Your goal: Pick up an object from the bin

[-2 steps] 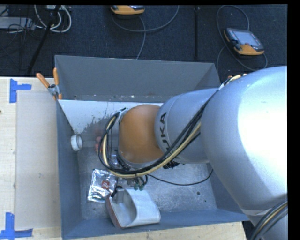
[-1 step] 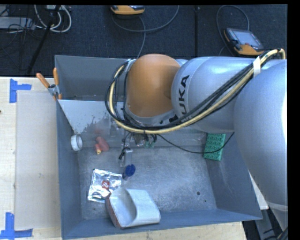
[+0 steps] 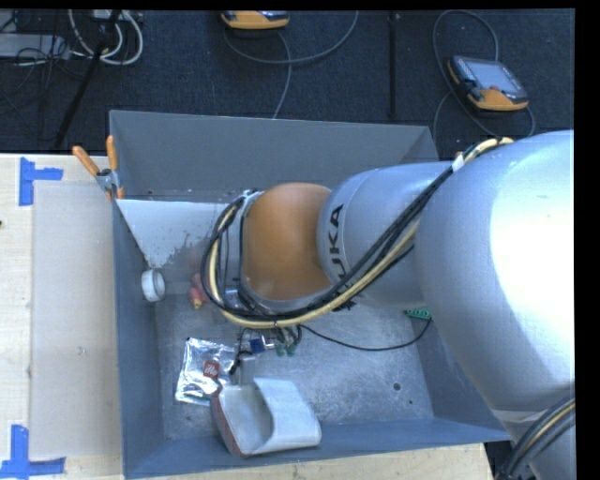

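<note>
Glare on arm (image 3: 511,281), dimmer bin (image 3: 375,384)

we see dark carpet floor (image 3: 187,84) across 12 o'clock, thin black cable (image 3: 288,80) looping over it. orange-grey handheld unit (image 3: 486,82) at 1 o'clock, second unit (image 3: 255,17) at 12, white cables (image 3: 122,37) at 11.

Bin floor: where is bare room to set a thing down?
Bare: the floor between the white pad and the green piece; also a strip left of the foil packet. Crowded: under the arm's wrist, around packet and pad.
</note>
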{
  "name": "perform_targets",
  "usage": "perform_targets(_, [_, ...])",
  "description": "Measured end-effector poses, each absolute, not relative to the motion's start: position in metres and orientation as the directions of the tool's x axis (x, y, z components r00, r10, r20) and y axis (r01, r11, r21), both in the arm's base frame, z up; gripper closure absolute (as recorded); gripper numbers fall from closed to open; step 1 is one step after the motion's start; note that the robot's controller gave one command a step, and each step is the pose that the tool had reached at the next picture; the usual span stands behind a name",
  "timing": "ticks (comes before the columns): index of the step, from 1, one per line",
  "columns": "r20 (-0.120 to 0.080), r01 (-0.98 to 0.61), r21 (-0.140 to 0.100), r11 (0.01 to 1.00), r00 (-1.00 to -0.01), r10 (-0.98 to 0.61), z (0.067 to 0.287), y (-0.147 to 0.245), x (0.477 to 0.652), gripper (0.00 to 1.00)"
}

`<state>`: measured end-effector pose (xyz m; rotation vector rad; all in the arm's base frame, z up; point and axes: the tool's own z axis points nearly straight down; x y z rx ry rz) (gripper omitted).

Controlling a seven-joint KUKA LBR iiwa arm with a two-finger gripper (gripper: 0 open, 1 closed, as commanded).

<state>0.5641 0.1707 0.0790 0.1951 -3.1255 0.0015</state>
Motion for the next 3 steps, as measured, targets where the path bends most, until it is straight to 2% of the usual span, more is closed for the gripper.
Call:
perform_targets(1, [0.002, -0.275, 0.0, 0.961, -0.961, -0.275, 0.069, 0.177, 0.542, 0.0])
perform_targets(2, [0.001, -0.271, 0.001, 0.962, -0.962, -0.271, 0.07, 0.176, 0.542, 1.0])
perform_targets(3, [-0.009, -0.266, -0.001, 0.964, -0.964, -0.266, 0.231, 0.173, 0.557, 1.0])
